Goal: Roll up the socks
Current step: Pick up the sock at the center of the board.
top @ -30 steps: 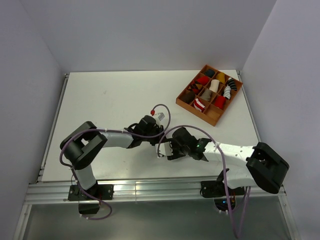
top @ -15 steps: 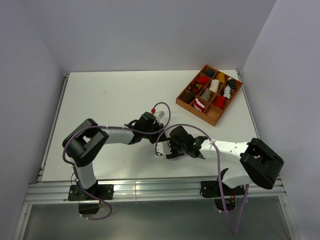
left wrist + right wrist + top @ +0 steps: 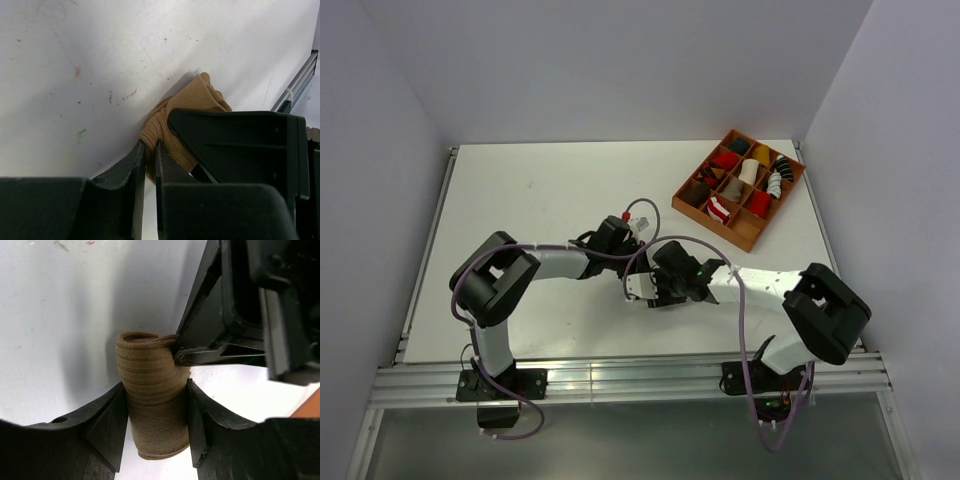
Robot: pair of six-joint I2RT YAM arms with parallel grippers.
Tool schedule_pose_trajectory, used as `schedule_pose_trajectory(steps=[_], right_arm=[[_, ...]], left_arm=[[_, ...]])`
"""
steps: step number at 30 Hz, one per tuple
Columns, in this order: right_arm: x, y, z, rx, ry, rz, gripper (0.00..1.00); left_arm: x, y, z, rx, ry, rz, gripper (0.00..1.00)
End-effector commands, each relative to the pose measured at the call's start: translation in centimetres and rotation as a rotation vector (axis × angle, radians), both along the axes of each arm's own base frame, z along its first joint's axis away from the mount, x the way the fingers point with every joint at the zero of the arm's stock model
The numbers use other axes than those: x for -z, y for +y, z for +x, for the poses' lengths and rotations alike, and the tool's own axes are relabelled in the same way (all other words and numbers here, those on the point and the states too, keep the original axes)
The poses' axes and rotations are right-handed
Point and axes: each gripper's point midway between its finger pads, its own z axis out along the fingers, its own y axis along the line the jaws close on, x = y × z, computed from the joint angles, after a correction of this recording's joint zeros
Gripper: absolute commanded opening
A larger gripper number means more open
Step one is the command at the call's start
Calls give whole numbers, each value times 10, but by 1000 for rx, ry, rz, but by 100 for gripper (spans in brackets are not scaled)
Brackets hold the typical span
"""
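A: Where is your tan sock [image 3: 152,405]?
B: Bunched on the desk [image 3: 60,315], near its middle. Your right tool [image 3: 155,385] clamps its two sides; your left tool [image 3: 149,146] pinches one edge (fingers almost together).

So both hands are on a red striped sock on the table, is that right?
No, the sock is plain tan-brown, not red striped. The right wrist view shows it gripped by the right hand, with the left hand pinching its edge.
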Motion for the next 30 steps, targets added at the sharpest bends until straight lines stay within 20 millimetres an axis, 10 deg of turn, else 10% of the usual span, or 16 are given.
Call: schedule_pose_trajectory(steps=[1, 15, 30], right_arm=[[29, -21, -23, 22, 166, -84, 27], [14, -30, -1, 194, 282, 15, 0], [2, -32, 9, 256, 331, 62, 0]], left_arm=[[15, 11, -1, 13, 6, 66, 0], [-66, 15, 22, -39, -101, -152, 12], [-87, 24, 24, -31, -142, -187, 33]])
